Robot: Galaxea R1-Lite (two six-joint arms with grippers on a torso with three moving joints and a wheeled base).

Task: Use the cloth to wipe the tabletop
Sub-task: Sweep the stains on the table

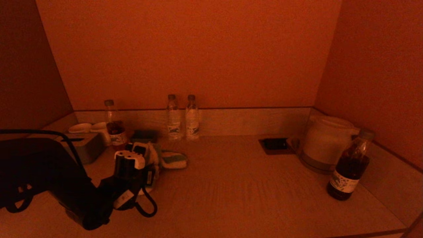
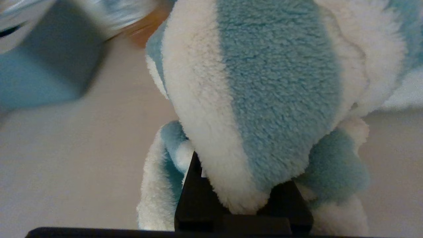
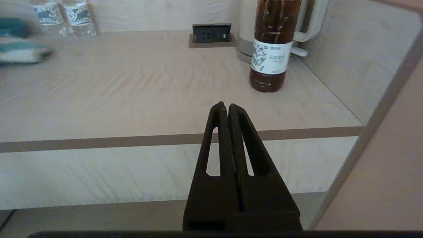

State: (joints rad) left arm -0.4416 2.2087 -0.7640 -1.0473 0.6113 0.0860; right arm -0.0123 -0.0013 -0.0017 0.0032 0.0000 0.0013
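- Left end effector (image 2: 243, 201) pinching fluffy blue-and-white cloth (image 2: 264, 99), bunched on surface (image 1: 248, 185) at left-rear.
- Grey box (image 1: 87, 145), cups, bottle just beyond.
- Right end effector (image 3: 228, 107) pressed together, off front edge; tea bottle (image 3: 271, 46), kettle (image 1: 325, 140) far right.

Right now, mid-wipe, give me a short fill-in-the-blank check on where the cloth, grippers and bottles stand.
1. The striped fleece cloth is clamped in the ____ gripper.
2. The right gripper, parked off the tabletop's front edge, is ____.
3. The dark tea bottle stands in front of the white ____.
4. ____ clear water bottles stand against the back wall.

Missing words: left; shut; kettle; two
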